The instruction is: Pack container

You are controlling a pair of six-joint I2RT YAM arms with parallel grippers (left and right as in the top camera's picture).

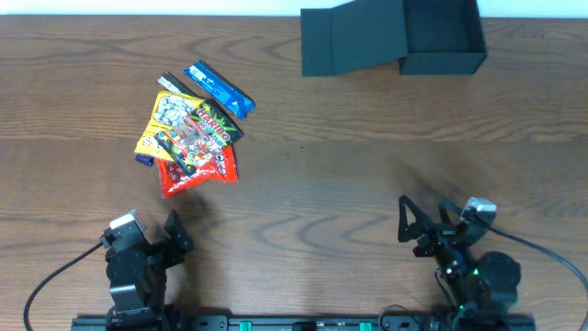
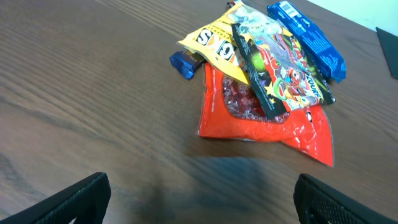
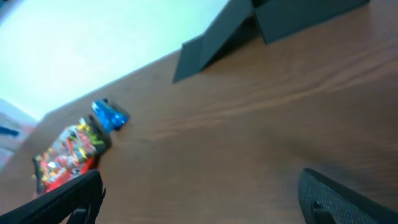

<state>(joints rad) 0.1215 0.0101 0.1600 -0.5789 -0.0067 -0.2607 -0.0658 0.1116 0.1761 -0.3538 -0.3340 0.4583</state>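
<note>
Nothing is sitting in the box (image 1: pixel 443 35) yet; packets (image 1: pixel 188 138) are waiting on the surface (image 1: pixel 322 184), left gripper (image 1: pixel 180 235) and right gripper (image 1: pixel 423 217) gaping.

We can read little: red letters that look like HARIBO on the colourful packet (image 1: pixel 204 127) atop the pile on the left. On the yellow packet (image 2: pixel 210 40) beneath, only a large "S" shows clearly. The white print on the blue bar (image 2: pixel 310 40) is too small for us to read.
</note>
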